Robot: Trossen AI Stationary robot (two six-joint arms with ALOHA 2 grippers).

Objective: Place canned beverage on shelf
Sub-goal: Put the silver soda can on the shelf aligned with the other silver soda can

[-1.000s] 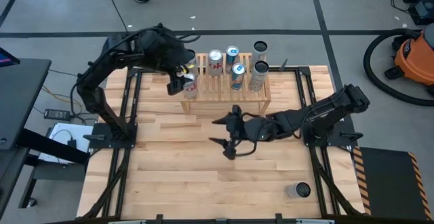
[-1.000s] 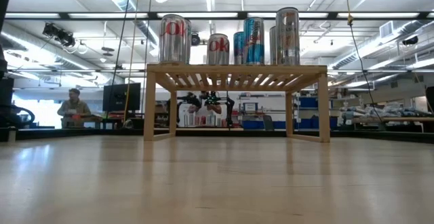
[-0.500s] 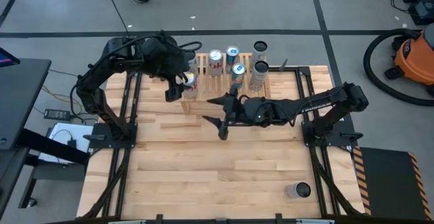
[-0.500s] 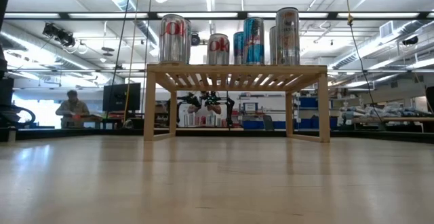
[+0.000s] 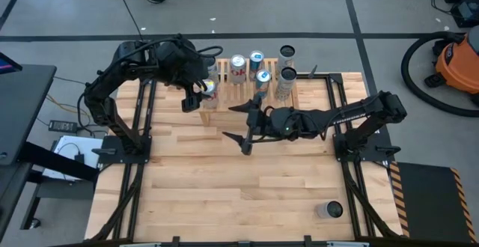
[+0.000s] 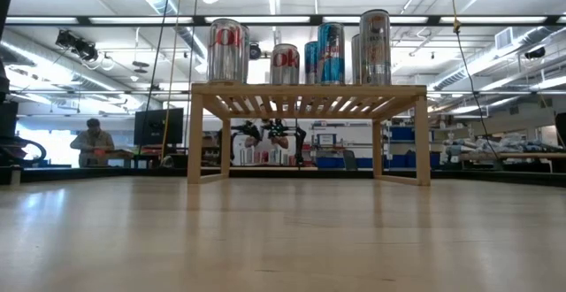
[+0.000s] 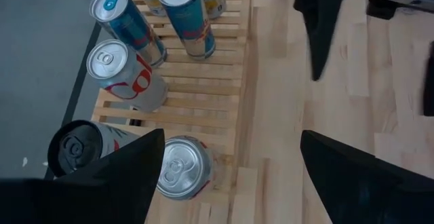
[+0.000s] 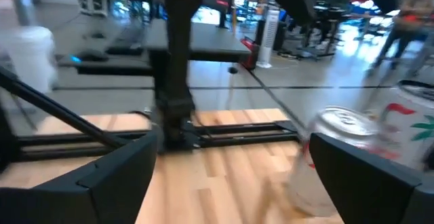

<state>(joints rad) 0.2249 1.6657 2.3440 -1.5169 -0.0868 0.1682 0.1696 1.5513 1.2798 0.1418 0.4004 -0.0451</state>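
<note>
We see the wooden shelf [image 5: 249,97] at the far edge of the worktop [image 5: 224,187], carrying several upright cans. Our left tool [image 5: 196,96] hovers above the silver can [image 7: 182,168] on the shelf's left end, fingers spread wide and empty. Our right tool [image 5: 245,121] hangs just in front of the shelf, spread wide and empty. One more can [image 5: 330,210] stands near the worktop's front right corner.
</note>
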